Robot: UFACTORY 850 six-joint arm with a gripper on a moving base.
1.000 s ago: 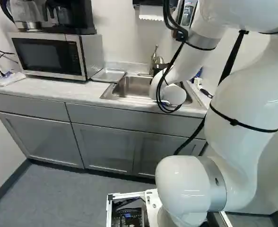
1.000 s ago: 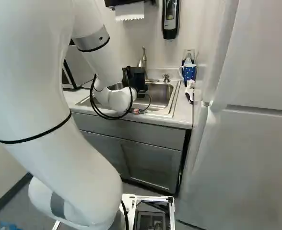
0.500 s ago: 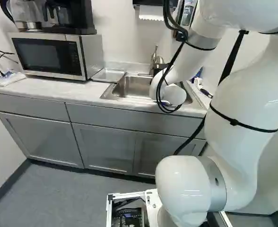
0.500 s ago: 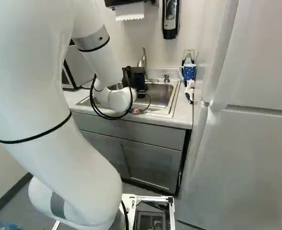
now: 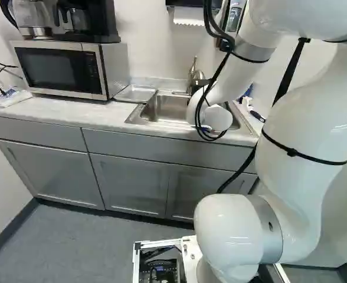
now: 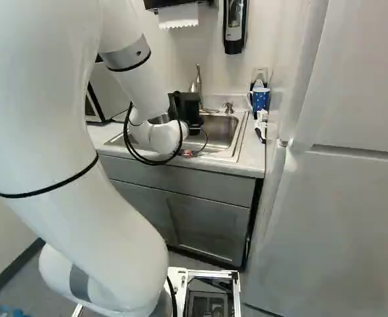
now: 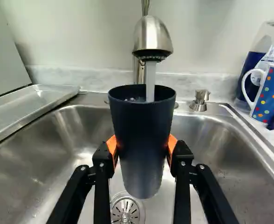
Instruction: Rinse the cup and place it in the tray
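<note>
Cup [image 7: 144, 140] mouth up, I hold it over the sink [image 7: 76, 135], clamped between the orange pads [image 7: 112, 147] of my gripper [image 6: 188, 109], one on each side of it. The cup is dark blue, and in the wrist view a stream of water [image 7: 150, 81] runs from the faucet [image 7: 152, 37] straight down into its open top. The drain [image 7: 125, 212] shows below the cup, down in the basin. The metal tray [image 5: 136, 93] lies on the counter [image 5: 61, 112] just beside the sink, between it and the microwave [image 5: 67, 68] in the left base view. On the sink's other side I see a blue mug [image 7: 273, 93] with coloured dots, near a small metal fitting [image 7: 200, 100] on the sink's back edge.
</note>
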